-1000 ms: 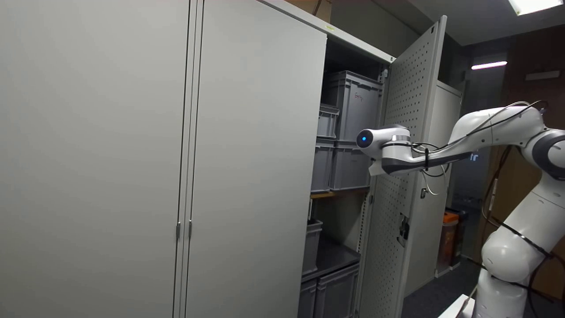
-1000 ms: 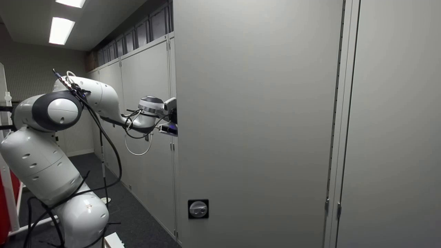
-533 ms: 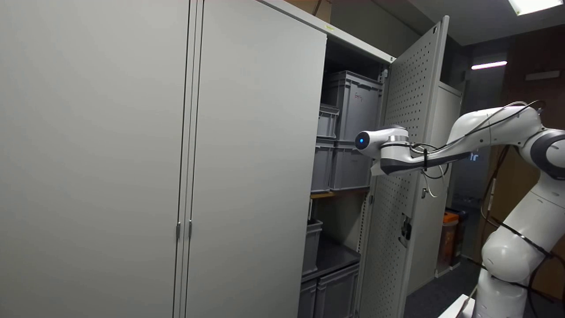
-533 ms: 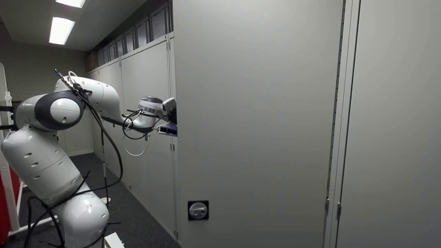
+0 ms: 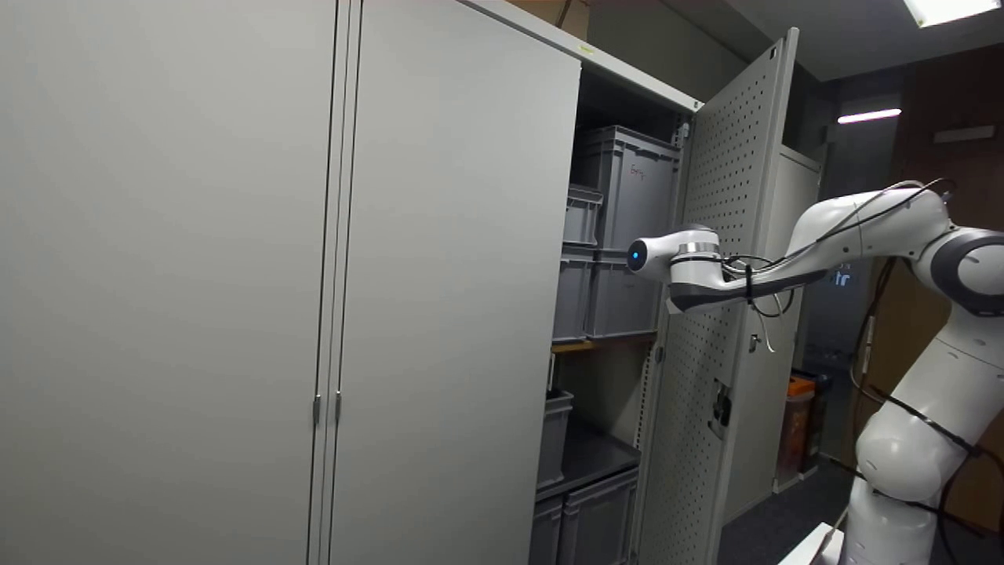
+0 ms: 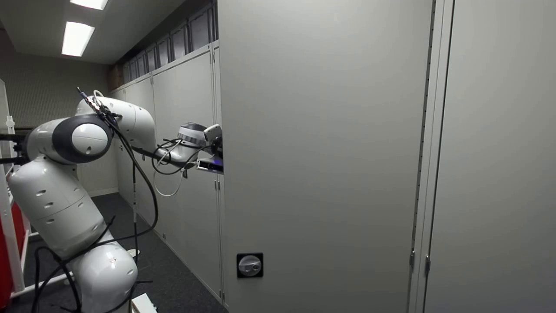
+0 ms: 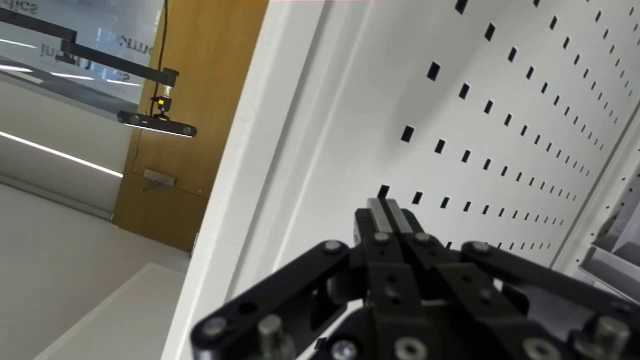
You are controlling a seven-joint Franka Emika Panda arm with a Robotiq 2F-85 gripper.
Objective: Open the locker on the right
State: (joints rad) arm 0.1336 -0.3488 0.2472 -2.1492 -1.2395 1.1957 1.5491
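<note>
The locker (image 5: 639, 80) has its right-hand door (image 5: 725, 165) swung outward, with its perforated inner face showing. In an exterior view that same door (image 6: 321, 152) appears from outside, with a black-framed round latch (image 6: 249, 265) low near its free edge. My gripper (image 7: 384, 201) is shut with nothing between its fingers. In the wrist view its tips lie in front of the perforated inner face (image 7: 360, 125), close to the free edge; contact cannot be told. The wrist hides the gripper in one exterior view; the door covers it in another.
Grey bins (image 5: 635, 188) stand on the locker's shelves. The locker's left door (image 5: 463, 275) is closed. Behind the open door are another grey cabinet (image 5: 788, 298) and an orange-lidded bin (image 5: 798, 388). A camera on a bracket (image 7: 157, 124) hangs in the wrist view's background.
The gripper has gone from partly open to shut. The door swung outward very slightly, then stayed still. My arm has shifted a little toward the locker, its wrist moving left in an exterior view.
</note>
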